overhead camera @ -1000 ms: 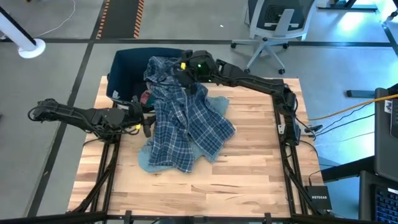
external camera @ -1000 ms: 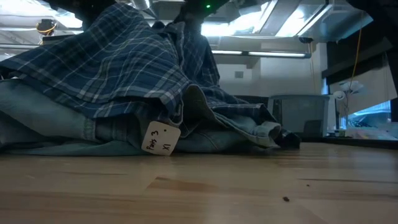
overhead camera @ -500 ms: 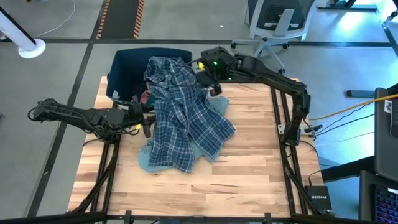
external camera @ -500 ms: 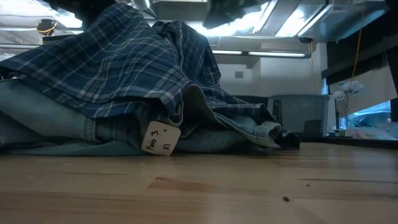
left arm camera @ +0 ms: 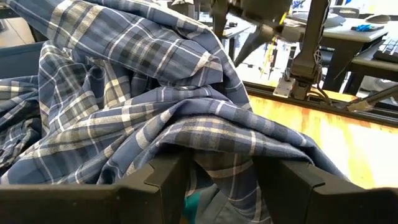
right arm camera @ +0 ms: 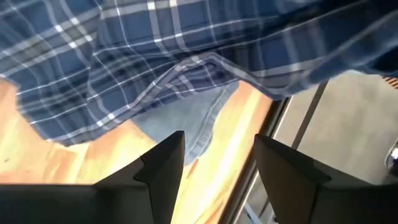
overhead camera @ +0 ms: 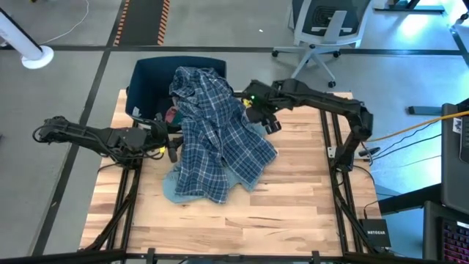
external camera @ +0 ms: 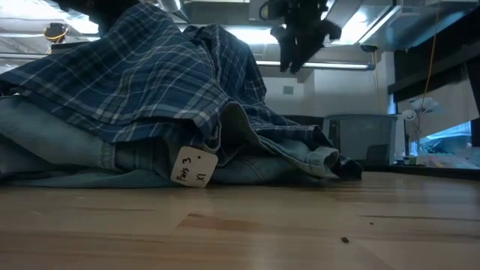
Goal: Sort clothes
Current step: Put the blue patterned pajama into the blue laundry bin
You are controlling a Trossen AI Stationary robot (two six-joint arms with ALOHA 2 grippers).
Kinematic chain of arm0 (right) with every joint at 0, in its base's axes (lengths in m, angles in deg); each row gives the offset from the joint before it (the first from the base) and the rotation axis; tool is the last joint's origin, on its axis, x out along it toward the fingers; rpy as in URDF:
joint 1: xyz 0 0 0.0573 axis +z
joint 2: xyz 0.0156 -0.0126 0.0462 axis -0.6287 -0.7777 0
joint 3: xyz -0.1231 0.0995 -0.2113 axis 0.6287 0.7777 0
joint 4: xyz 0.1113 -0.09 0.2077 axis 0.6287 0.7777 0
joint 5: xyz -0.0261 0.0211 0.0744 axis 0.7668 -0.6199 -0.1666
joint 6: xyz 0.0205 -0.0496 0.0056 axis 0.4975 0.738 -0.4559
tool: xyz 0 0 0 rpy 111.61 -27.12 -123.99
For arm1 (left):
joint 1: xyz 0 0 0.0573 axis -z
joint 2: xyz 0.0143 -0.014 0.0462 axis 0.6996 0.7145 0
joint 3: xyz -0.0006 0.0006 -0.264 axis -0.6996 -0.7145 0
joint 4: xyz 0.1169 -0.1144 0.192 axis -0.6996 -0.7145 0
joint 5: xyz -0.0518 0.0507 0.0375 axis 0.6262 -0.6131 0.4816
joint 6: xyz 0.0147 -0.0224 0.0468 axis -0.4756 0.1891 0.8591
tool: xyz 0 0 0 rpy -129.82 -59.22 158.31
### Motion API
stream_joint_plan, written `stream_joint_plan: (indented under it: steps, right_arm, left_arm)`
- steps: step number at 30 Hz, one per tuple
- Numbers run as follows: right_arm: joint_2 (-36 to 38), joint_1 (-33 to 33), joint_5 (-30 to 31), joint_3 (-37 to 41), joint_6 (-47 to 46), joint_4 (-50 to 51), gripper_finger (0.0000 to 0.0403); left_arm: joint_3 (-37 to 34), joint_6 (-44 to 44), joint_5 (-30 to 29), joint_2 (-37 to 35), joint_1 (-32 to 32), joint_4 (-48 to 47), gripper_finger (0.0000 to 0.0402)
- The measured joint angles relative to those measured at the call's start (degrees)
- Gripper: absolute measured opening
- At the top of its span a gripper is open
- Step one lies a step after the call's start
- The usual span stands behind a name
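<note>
The right end effector [overhead camera: 265, 117] is pulling away toward 3 o'clock with its fingers spread and empty, having been over the plaid shirt [overhead camera: 218, 136] at the bin [overhead camera: 146, 77] a second ago. The shirt is lying draped from bin to desk [overhead camera: 293, 205], so it seems released. The left end effector [overhead camera: 167, 144] is waiting at the pile's 9 o'clock edge, fingers parted, holding nothing.

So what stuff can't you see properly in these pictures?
- Clothes under the plaid shirt: in the high view it covers the pile; only a light blue garment edge and a pink piece peek out.
- Dark blue bin: the shirt drapes over it, hiding the inside.
- Paper tag, low view: writing too small to read surely.
- Left pincer: its tips sit at the shirt's edge in the high view.
- Right pincer: open, holding nothing.
</note>
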Motion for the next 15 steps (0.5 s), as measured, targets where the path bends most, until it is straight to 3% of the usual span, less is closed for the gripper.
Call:
stream_joint_plan:
  steps: [4, 10, 15]
  right_arm:
    - [2.6, 0.6, 1.4, 11.7, 1.8, -11.8, 0.0211]
    - [4.5, 0.7, 8.9, 28.5, 4.8, -30.4, 0.0211]
    - [4.4, 1.4, 7.0, 40.3, 6.1, -47.5, 0.0211]
  left_arm:
    - [0.0, -0.1, 0.0, 0.0, 0.0, 0.0, 0.0169]
    - [0.0, -0.2, 0.0, 0.0, 0.0, 0.0, 0.0169]
    - [0.0, -0.4, 0.0, 0.0, 0.0, 0.1, 0.0169]
